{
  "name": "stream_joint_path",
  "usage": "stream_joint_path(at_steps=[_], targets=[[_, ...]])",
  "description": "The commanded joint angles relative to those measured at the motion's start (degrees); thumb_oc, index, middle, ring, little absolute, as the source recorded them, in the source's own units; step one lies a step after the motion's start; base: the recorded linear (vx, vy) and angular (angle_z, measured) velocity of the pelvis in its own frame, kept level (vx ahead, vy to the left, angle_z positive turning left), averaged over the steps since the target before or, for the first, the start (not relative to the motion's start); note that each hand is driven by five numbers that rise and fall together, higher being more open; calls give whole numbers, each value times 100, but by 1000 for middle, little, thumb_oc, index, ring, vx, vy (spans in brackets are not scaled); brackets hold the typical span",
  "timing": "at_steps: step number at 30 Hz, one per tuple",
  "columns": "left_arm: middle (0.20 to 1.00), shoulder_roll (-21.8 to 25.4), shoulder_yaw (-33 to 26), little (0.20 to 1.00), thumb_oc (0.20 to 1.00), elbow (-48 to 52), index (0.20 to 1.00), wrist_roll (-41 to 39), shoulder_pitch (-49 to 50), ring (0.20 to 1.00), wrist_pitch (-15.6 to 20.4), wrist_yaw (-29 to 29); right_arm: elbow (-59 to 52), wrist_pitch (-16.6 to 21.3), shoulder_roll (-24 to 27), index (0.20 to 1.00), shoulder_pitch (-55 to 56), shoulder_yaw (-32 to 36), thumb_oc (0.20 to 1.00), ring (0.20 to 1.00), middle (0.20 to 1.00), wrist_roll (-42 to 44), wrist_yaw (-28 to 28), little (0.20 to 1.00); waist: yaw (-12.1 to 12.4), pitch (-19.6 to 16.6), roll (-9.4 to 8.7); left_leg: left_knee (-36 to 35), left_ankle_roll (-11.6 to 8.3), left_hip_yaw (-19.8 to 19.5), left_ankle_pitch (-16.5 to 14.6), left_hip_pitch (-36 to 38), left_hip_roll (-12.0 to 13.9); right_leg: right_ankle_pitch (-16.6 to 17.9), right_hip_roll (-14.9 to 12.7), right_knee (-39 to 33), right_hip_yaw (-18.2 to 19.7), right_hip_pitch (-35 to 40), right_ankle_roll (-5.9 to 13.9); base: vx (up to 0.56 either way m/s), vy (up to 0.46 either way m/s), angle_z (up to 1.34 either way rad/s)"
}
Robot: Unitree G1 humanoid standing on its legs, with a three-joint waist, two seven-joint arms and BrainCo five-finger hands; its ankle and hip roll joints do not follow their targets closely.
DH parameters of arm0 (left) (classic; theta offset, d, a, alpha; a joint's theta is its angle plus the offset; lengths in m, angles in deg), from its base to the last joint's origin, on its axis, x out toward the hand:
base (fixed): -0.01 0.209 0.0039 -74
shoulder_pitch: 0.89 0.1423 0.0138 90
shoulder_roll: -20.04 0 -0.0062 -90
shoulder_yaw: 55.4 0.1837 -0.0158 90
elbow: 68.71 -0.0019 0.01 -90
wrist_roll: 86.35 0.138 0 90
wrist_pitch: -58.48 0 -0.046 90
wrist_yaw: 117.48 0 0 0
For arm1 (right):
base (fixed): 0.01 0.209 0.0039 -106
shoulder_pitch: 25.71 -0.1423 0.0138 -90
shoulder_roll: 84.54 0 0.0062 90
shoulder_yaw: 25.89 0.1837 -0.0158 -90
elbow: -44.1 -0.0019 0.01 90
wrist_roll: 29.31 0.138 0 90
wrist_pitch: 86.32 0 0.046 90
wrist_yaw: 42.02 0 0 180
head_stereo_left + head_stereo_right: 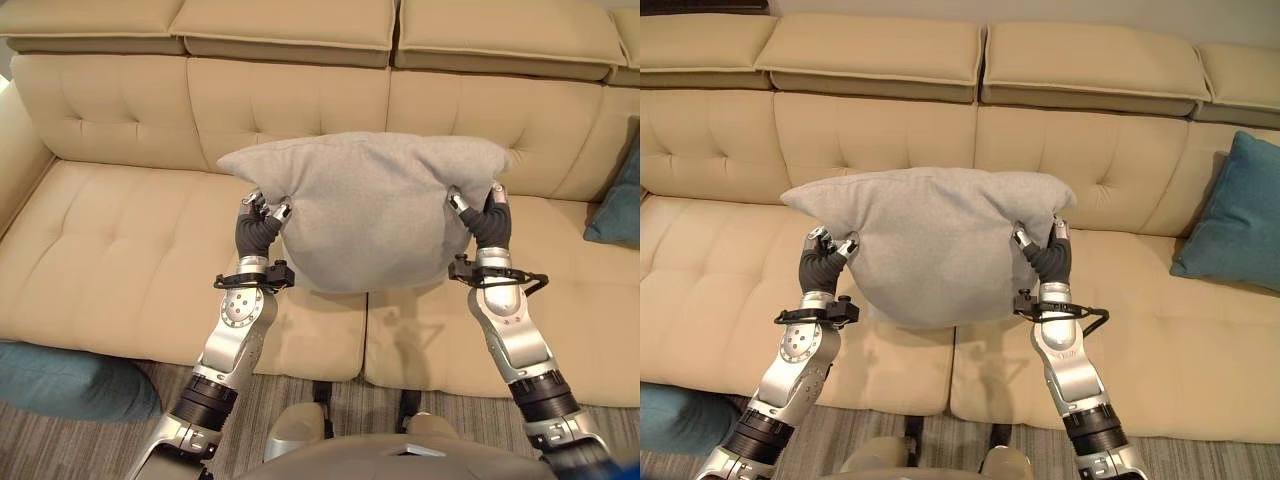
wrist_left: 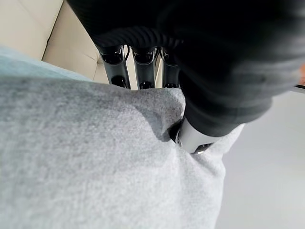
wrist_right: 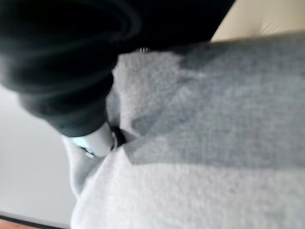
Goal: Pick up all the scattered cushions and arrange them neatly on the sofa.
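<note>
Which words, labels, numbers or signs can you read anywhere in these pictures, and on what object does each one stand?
None: no readable text shows.
The grey cushion, held by the left hand and right hand, is plain.
The beige sofa and teal cushion bear no print.

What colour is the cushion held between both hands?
Plain light grey cushion, clearest in the right eye view, pinched by left hand and right hand.

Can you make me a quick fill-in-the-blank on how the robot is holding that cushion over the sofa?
1. The cushion held by both hands is ____ in colour.
2. The left hand and right hand grip it at opposite ____.
3. It hangs above the beige ____.
4. The cushion lying at the seat's right end is ____.

Missing words: grey; sides; sofa; teal
</note>
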Motion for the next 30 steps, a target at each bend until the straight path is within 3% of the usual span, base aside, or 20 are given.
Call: stream_joint_path(at_steps=[1, 5, 12, 18, 22, 30], targets=[[200, -163, 514, 200, 200, 146, 200, 522, -853, 200, 476, -45, -208, 573, -140, 200, -763, -316, 200, 200, 200, -261, 93, 200, 34, -609, -93, 46, -194, 95, -648, 79, 223, -263, 33, 28, -21, 8, 363, 13, 4, -17], [200, -276, 609, 200, 200, -303, 200, 488, -1551, 200, 537, 197, 182, 543, -187, 200, -1365, -513, 200, 200, 200, -201, 263, 200, 40, -567, -53, 35, -240, 63, -546, -212, 270, -210, 56, 27, -12, -324, 386, -41, -12, -8], [200, -219, 916, 200, 200, -1738, 200, 259, -3777, 200, 775, 783, 1539, 408, 12, 200, -3332, -873, 200, 200, 200, 70, 802, 200, -17, -353, 78, 35, -410, -146, -181, -1349, 307, 20, 63, 27, -4, -1412, 387, -111, -10, 7], [200, 228, 1208, 200, 200, -3151, 200, -45, -5507, 200, 938, 879, 2690, 389, 318, 200, -4904, -1259, 200, 200, 200, 430, 943, 200, -96, -386, 93, 35, -532, -141, 46, -2018, 295, 199, 41, 27, 36, -2081, 405, -65, 0, -1], [200, 742, 1565, 200, 200, -4228, 200, -465, -6751, 200, 936, 586, 3435, 386, 647, 200, -5964, -1692, 200, 200, 200, 794, 840, 200, -164, -308, 192, 35, -620, -106, 205, -2376, 290, 299, 6, 27, 63, -2453, 448, -50, 15, -7], [200, 795, 1670, 200, 200, -4650, 200, -772, -7055, 200, 941, 385, 3930, 383, 1037, 200, -6618, -2049, 200, 200, 200, 965, 793, 200, -198, -188, 207, 35, -675, -121, 317, -2770, 262, 432, -32, 27, 83, -2878, 500, -11, 6, -1]])
